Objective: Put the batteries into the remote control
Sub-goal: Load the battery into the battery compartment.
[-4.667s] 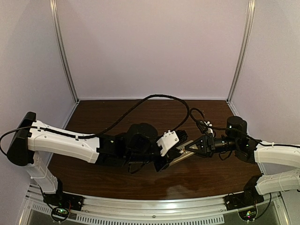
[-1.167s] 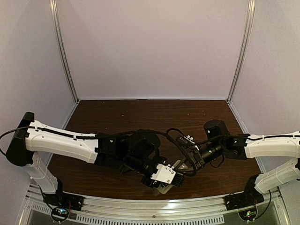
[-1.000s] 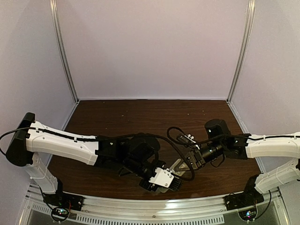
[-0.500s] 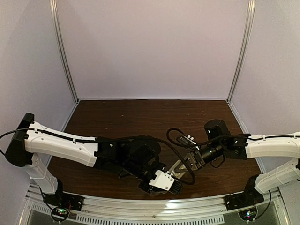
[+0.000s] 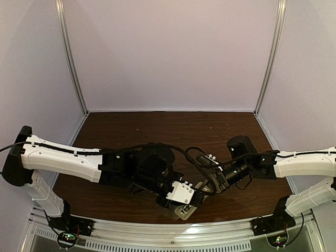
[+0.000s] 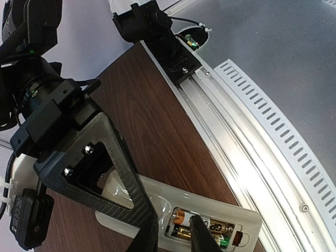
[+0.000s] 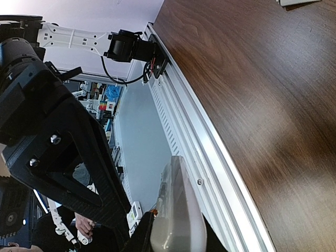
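Note:
The white remote control (image 6: 227, 206) is held back-up in the air near the table's front edge, its battery bay open. Both gold batteries (image 6: 233, 227) sit side by side in the bay. My right gripper (image 7: 176, 239) is shut on the remote's end, which shows edge-on in the right wrist view (image 7: 177, 202). One of its black fingers (image 6: 118, 168) lies across the remote's left part. My left gripper (image 6: 173, 237) hovers over the bay, jaws a little apart, one fingertip (image 6: 197, 226) touching the upper battery. In the top view the remote (image 5: 185, 211) shows below the left gripper (image 5: 192, 202) and the right gripper (image 5: 208, 187).
An aluminium rail (image 5: 168, 231) runs along the table's front edge, close under the remote; it also shows in the left wrist view (image 6: 247, 118). Black cables (image 5: 195, 157) loop between the two wrists. A small pale flat piece (image 7: 299, 2) lies on the table. Pale walls enclose the sides and back.
Since 4.7 s ago both grippers and the remote have come from mid-table down to the front edge. In the last second the left wrist has shifted slightly away from the front edge over the remote.

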Controlling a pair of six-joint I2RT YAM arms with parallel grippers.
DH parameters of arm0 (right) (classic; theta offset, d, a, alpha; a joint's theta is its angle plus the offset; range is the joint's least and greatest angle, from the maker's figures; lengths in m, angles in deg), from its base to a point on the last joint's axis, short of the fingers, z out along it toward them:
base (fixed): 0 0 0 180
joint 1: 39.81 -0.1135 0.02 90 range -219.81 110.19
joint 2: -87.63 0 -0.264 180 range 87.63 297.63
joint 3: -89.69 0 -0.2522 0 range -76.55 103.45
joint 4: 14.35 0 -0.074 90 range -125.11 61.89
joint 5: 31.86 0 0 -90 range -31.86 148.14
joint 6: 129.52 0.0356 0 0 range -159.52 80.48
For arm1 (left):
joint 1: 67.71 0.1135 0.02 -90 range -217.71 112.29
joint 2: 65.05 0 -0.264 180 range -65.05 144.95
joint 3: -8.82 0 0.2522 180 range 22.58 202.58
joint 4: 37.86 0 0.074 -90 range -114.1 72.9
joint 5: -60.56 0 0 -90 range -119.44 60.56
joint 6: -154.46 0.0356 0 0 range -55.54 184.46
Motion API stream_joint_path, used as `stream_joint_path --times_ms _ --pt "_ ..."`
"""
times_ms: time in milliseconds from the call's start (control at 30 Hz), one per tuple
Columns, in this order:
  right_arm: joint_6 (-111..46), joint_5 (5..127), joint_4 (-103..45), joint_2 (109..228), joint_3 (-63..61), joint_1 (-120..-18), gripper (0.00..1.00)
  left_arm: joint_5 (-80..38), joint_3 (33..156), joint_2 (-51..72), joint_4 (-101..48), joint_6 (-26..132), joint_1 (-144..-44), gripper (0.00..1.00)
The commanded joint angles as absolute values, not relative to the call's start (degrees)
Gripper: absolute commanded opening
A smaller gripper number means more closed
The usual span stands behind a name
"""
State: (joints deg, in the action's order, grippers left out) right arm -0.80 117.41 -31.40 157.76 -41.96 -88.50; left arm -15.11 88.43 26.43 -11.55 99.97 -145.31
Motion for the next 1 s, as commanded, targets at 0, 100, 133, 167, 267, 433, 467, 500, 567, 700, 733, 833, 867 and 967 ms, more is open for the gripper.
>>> stream_joint_path --times_ms 0,100,133,167,267,433,467,500,567,700,733,833,867,967 --pt "-1.8 117.8 -31.4 157.3 -39.7 -89.4 0.00 -15.3 88.4 26.2 -13.3 100.8 -144.7 0.23" --pt "-2.0 117.6 -31.7 157.3 -39.5 -89.6 0.00 -14.7 88.5 26.6 -13.0 100.9 -144.7 0.22" --pt "-2.0 117.6 -31.7 157.3 -39.4 -89.8 0.00 -14.6 88.6 26.7 -12.8 100.9 -144.6 0.21" --pt "-2.1 117.5 -31.8 157.3 -39.4 -89.7 0.00 -14.3 88.7 26.8 -12.5 101.0 -144.7 0.21" --pt "-2.0 117.5 -31.8 157.4 -39.2 -89.8 0.00 -12.9 88.9 27.1 -12.3 101.0 -144.7 0.21" --pt "-2.1 117.4 -31.9 157.4 -39.0 -90.0 0.00 -12.8 89.4 28.1 -11.3 101.1 -144.7 0.20" --pt "-2.2 117.4 -32.0 157.4 -39.0 -90.0 0.00 -12.8 89.4 28.3 -11.1 101.0 -144.7 0.20" --pt "-2.2 117.4 -32.1 157.4 -38.9 -90.1 0.00 -12.8 89.5 28.5 -11.1 100.9 -144.7 0.20" --pt "-2.4 117.4 -32.2 157.3 -38.9 -90.2 0.00 -12.8 89.7 29.0 -10.6 100.8 -144.7 0.18" --pt "-2.5 117.4 -32.3 157.2 -38.8 -90.3 0.00 -13.1 89.8 29.5 -10.1 100.6 -144.6 0.15" --pt "-2.4 117.4 -32.3 157.2 -38.7 -90.3 0.00 -13.1 89.8 29.6 -9.8 100.7 -144.6 0.13" --pt "-2.5 117.4 -32.2 157.3 -38.5 -90.3 0.00 -13.0 89.8 29.6 -9.3 101.0 -144.6 0.09" --pt "-2.5 117.5 -32.2 157.3 -38.5 -90.3 0.00 -13.1 89.8 29.8 -9.0 101.1 -144.7 0.09" --pt "-2.5 117.8 -32.3 157.1 -38.1 -90.3 0.00 -13.0 89.9 30.3 -8.2 101.4 -144.6 0.07"
